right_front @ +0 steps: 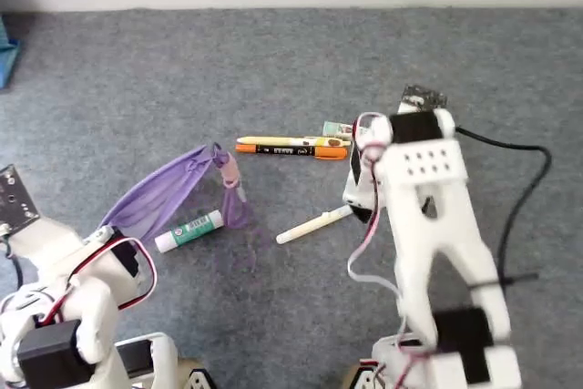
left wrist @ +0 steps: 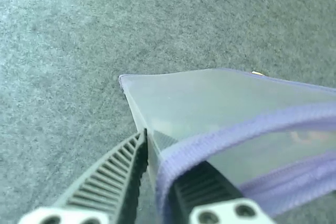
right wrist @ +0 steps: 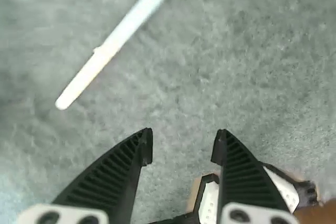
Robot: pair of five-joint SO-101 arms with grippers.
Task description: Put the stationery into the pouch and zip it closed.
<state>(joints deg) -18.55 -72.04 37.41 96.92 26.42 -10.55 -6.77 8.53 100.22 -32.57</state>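
A translucent purple pouch (right_front: 173, 190) hangs lifted off the grey carpet, and my left gripper (right_front: 114, 230) holds its lower corner. In the left wrist view that gripper (left wrist: 157, 153) is shut on the pouch (left wrist: 226, 114) at its purple zip edge. A white pen (right_front: 314, 225) lies between the arms, and a green-labelled glue stick (right_front: 189, 230) rests by the pouch. A yellow marker (right_front: 291, 141) and an orange-black one (right_front: 293, 151) lie farther back. My right gripper (right wrist: 181, 148) hovers open over carpet, a short way from the white pen (right wrist: 118, 38), holding nothing.
A small green-and-white item (right_front: 336, 128) lies beside the markers, close to the right arm (right_front: 424, 189). A pink thing shows inside the pouch's far end. Grey carpet (right_front: 273, 61) stretches back to the wall.
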